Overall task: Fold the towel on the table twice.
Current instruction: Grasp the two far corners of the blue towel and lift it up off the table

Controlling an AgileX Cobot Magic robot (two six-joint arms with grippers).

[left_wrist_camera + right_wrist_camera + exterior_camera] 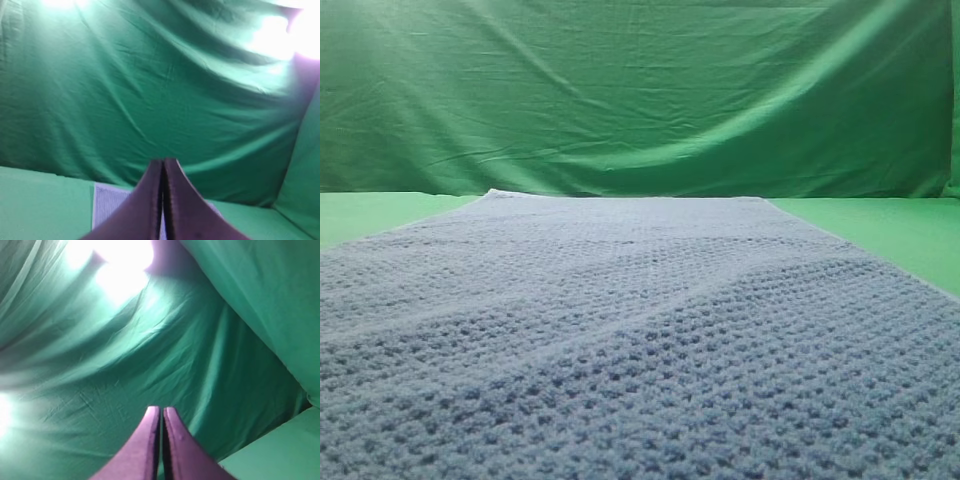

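The blue-grey waffle-weave towel (640, 330) lies spread flat on the green table (380, 212) and fills the lower part of the exterior high view. No gripper shows in that view. In the left wrist view my left gripper (163, 162) is shut, its dark fingers (145, 205) pressed together with nothing between them, raised and pointing at the backdrop; a strip of the towel (107, 205) shows below it. In the right wrist view my right gripper (161, 410) is likewise shut and empty, aimed upward at the curtain.
A wrinkled green backdrop curtain (640, 90) hangs behind the table. Bare green table (900, 225) shows to the towel's right and left. Bright lamps glare at the top of both wrist views.
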